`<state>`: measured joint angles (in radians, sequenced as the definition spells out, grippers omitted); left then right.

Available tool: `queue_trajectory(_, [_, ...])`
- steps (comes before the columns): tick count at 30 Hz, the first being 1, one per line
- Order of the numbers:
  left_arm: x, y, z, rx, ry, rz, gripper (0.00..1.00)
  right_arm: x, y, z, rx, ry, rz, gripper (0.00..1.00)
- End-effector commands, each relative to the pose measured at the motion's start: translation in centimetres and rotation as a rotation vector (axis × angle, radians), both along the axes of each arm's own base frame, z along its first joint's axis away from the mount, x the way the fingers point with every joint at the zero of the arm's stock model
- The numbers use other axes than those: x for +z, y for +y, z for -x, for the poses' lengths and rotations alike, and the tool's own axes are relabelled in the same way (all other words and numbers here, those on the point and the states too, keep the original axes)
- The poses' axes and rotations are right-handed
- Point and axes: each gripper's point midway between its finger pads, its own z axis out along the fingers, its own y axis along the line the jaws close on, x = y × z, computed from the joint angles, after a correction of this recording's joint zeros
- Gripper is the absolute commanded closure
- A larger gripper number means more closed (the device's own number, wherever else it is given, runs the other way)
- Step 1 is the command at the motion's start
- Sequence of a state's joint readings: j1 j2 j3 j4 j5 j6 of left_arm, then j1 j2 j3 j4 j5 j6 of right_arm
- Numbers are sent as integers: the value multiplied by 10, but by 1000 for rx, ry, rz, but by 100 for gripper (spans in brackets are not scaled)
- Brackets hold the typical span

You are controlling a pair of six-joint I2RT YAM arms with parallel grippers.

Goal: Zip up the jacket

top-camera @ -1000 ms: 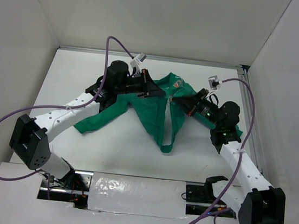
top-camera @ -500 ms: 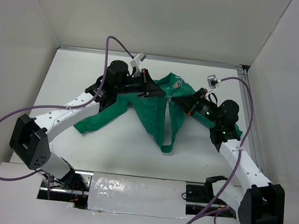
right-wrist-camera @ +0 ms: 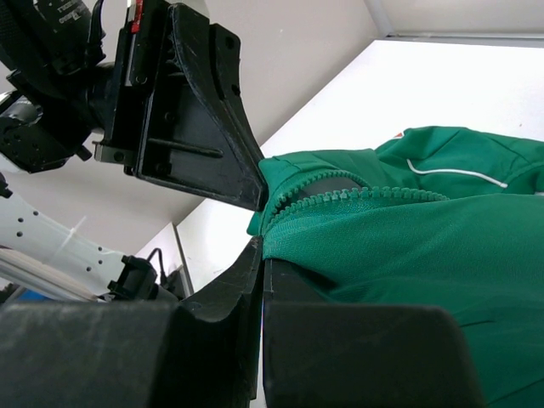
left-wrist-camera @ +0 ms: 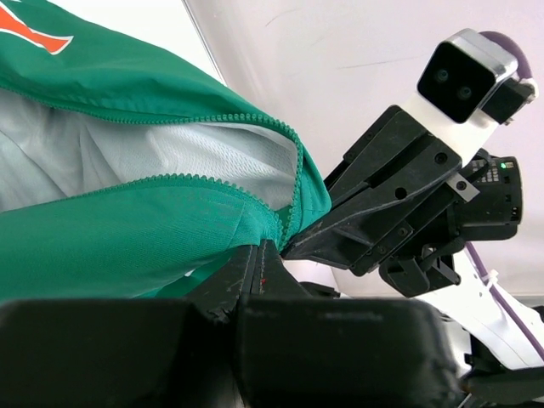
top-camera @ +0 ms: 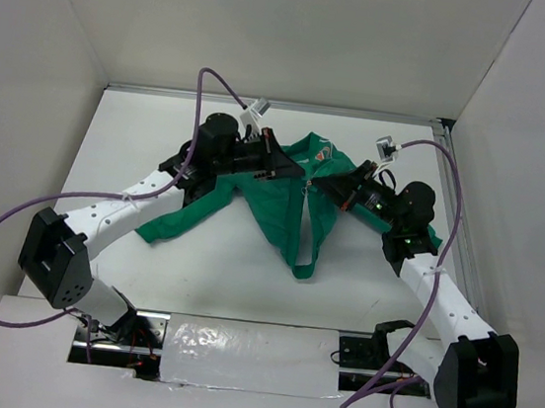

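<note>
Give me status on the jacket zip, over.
Left gripper shut on one front edge of the jacket. Right gripper shut on the opposite edge. Zipper teeth apart there. Nothing blocking.

The right arm (top-camera: 437, 284) hides most of one sleeve of the jacket (top-camera: 282, 210), whose zipper slider is indiscernible.

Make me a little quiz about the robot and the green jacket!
1. True or false: the jacket is red.
2. The jacket's lining is: A white, B black, C yellow.
3. Count them: of the left gripper and the right gripper, how many are shut on the jacket?
Key: 1 false, it is green. 2 A. 3 two, both pinch it.
</note>
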<state>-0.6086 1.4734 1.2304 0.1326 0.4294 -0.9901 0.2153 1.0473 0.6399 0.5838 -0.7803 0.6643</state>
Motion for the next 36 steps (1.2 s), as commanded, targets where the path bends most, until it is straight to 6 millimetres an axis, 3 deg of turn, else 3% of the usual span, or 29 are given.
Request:
queue_trajectory(1, [21,-8,-4,23,-100,16,100,41,1,3,11,-133,-29,100])
queue_trajectory(11, [21,-4,-3,46,-105,8,100,32,-1,0,-6,-95,7,100])
queue_trajectory(18, [32,0,2,46,-149,30,100,17,-4,-1,-22,-54,54,100])
queue_trajectory(36, [22,1,-2,67,-160,-5,100,32,0,0,0,-76,26,100])
